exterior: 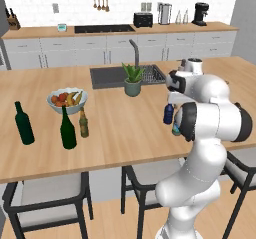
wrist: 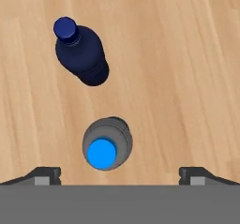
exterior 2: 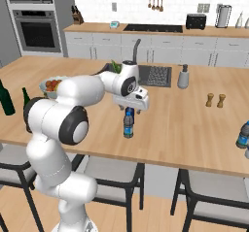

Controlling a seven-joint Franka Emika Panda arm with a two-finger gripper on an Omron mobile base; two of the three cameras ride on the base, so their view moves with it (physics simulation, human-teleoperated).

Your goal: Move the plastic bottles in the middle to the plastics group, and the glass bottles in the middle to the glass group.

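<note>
While the gripper [wrist: 120,174] hangs wide open, the dark-blue bottle [wrist: 80,52] stands upright just beyond it.

Left base view: most of dark-blue bottle [exterior: 168,114] shows, just left of robot's own elbow. A second bottle [exterior: 175,130] just below it is nearly all hidden, colour can't be told there.

Right base view: tool [exterior 2: 130,105] body hides top of the bottle [exterior 2: 128,124] under it, cap not visible. Pale bluish bottle [exterior 2: 243,135] cut off by right edge. Green wine bottle [exterior 2: 6,99] cut by left edge; second one [exterior 2: 26,100] half behind arm. Fruit bowl [exterior 2: 50,86] partly behind arm.

Hand view: both fingertips [wrist: 44,175] show, wide apart, near bottom.
</note>
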